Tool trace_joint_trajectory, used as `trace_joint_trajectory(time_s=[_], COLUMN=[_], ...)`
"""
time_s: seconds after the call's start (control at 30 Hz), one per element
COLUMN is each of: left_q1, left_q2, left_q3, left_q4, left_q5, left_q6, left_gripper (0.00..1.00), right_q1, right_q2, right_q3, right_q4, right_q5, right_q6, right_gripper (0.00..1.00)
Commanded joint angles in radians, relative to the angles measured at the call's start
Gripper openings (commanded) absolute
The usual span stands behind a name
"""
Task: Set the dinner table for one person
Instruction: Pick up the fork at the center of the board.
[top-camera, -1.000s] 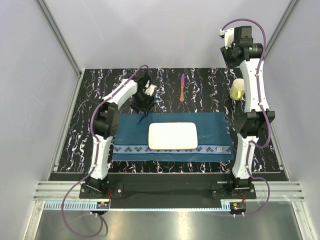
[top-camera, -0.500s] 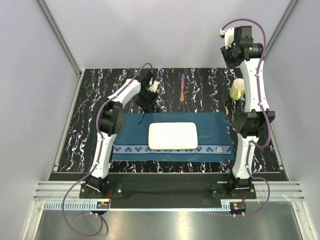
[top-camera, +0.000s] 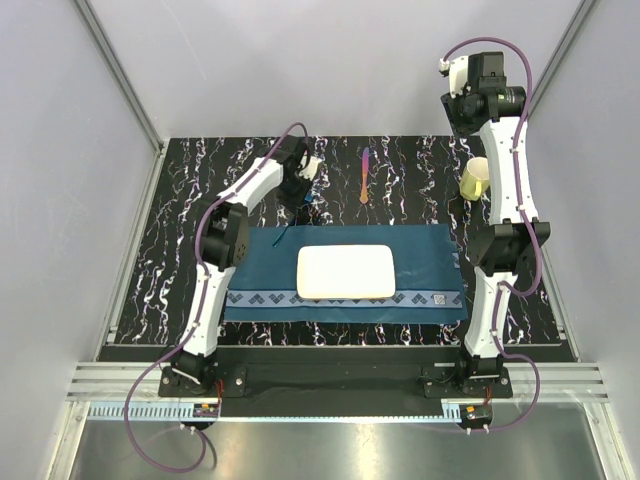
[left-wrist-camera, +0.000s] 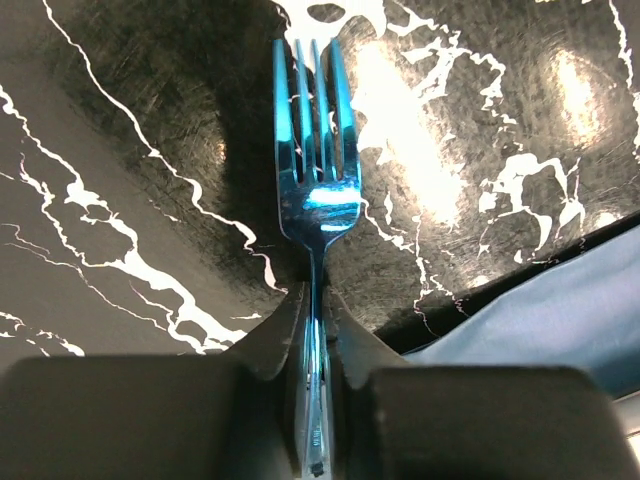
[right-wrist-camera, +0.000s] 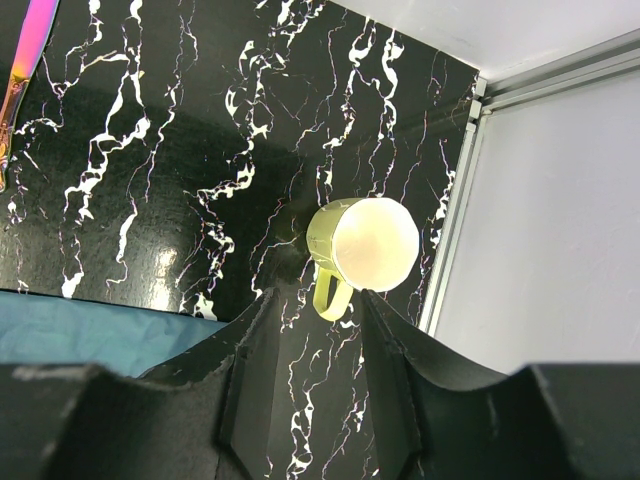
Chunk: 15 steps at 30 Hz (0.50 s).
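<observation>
Left gripper (left-wrist-camera: 315, 312) pinched almost closed on handle of shiny blue metal fork (left-wrist-camera: 318, 190). Tines point to frame top, long axis in line with fingers. Fork over black white-veined marble-look dinner table (left-wrist-camera: 120, 200); teal-blue cloth placemat (left-wrist-camera: 560, 310) at lower right. Right gripper (right-wrist-camera: 315, 320) partly spread, empty, above pale yellow mug (right-wrist-camera: 370, 245).

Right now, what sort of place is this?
Likely a robot lab cell staged for dining: aluminium framing around plain walls, arms bolted at the black marble-look dinner table, teal placemat with white plate, yellow mug.
</observation>
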Motion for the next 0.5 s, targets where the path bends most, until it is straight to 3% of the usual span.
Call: trace_joint_trajectory(time_s=[0.0,0.07,0.47], left_q1=[-0.006,-0.006,0.000], left_q2=[0.020,0.014,-0.076], left_q3=[0.000,-0.011,-0.054], left_q4=[0.020,0.027,0.035], left_q5=[0.004,0.004,-0.058], left_q6=[0.003,0.003,-0.020], left_gripper=[0.07,0.00,0.00], right_q1=[0.013,0.011,0.013], right_q2=[-0.048,-0.047,-0.047], right_q3=[0.032,0.034,0.036], right_q4=[0.010,0.010,0.009], right_q5=[0.016,0.016,0.012], right_q6=[-0.002,-0.004,-0.001], right_gripper=[0.44,0.44,0.44])
